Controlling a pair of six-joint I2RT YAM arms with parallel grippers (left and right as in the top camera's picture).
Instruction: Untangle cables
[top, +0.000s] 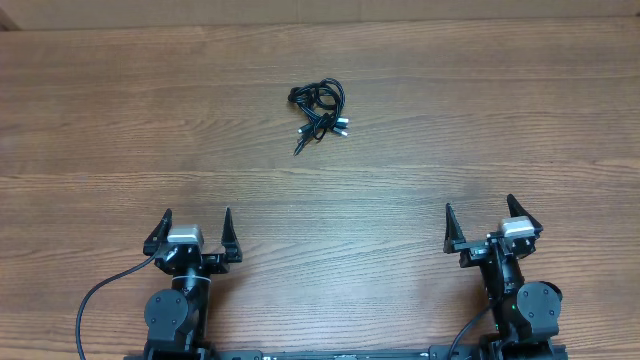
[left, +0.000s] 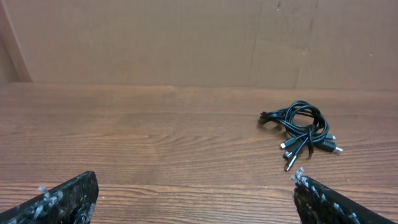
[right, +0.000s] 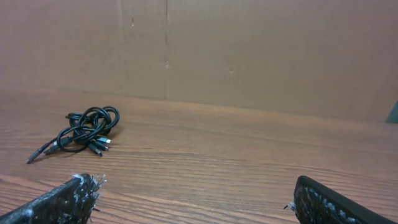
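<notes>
Here the cables (top: 318, 110) lie in one small bunch on the wooden tabletop (top: 120, 130), toward the far side and a little left of its middle in the overhead view. They are thin black cords wound into a couple of loose overlapping loops, with several short ends fanning out toward the robot and small silver plug tips showing at those ends. The left arm (top: 180, 290) and the right arm (top: 520, 295) sit at the near edge, well apart from each other and well apart from the bunch. The left jaws stand wide apart with nothing between them, and the right jaws are likewise spread and hold nothing. From the left wrist the cables (left: 301, 130) appear ahead and to the right, beyond the dark fingertips (left: 68, 196) at the bottom corners of the view. From the right wrist the same bunch (right: 87, 130) sits ahead and to the left, again past that arm's fingertips (right: 62, 199). A plain brown board (left: 155, 37) rises behind the far edge of the tabletop. A thicker black lead (top: 100, 295) curves away from the left gripper.
</notes>
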